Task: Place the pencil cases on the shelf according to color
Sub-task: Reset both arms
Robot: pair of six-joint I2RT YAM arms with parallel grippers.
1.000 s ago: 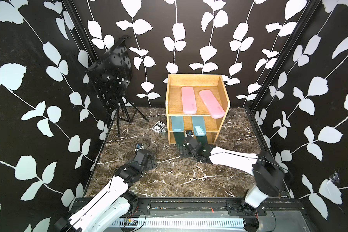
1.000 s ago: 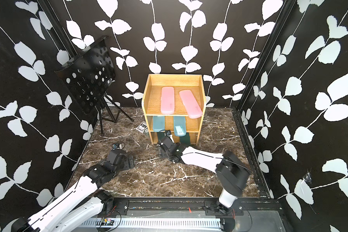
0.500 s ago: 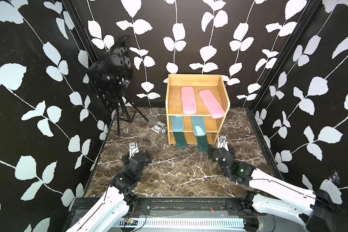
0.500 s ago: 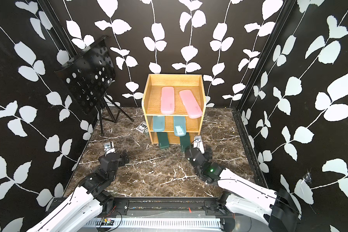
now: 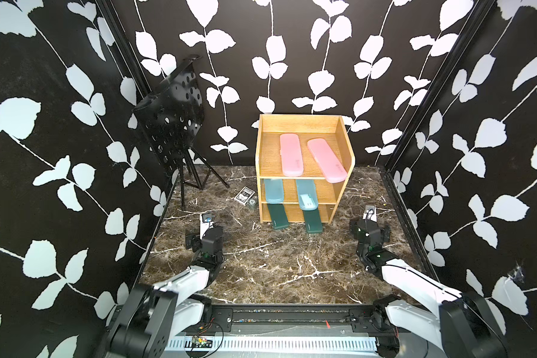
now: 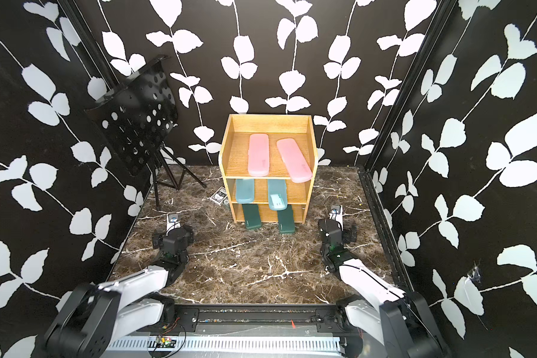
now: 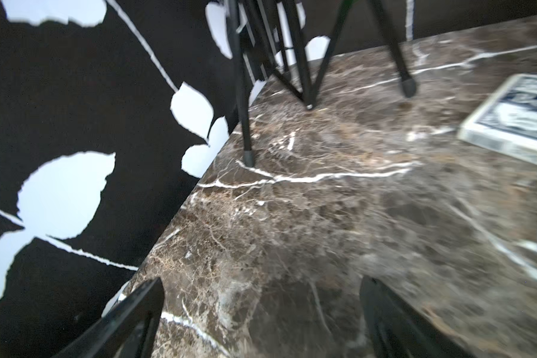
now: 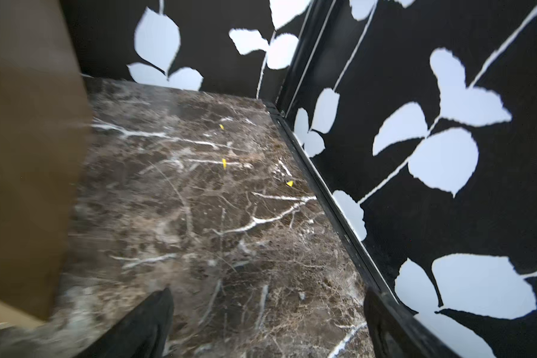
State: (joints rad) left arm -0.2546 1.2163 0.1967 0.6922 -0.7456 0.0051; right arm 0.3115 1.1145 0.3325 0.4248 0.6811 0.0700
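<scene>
- Since a second ago, the right gripper (image 5: 369, 222) has been drawn back from the bottom tier of the shelf (image 5: 298, 124) to the right side of the table (image 5: 276, 263). The left gripper (image 5: 206, 230) has also been pulled back, towards the left edge.
- In both top views, two pink cases (image 5: 291, 155) are seen on the top tier and two blue cases (image 5: 274, 190) on the middle tier. Two green cases (image 5: 277, 217) are on the bottom tier, with their ends sticking out in front.
- A card box (image 5: 245, 196) and a music stand (image 5: 171, 124) are placed left of the shelf.
- In the left wrist view, the left gripper's fingers (image 7: 137, 310) are spread wide over bare table, and nothing is held.
- In the right wrist view, the right gripper's fingers (image 8: 149, 316) are likewise spread and empty, with the shelf's side panel blurred nearby.
</scene>
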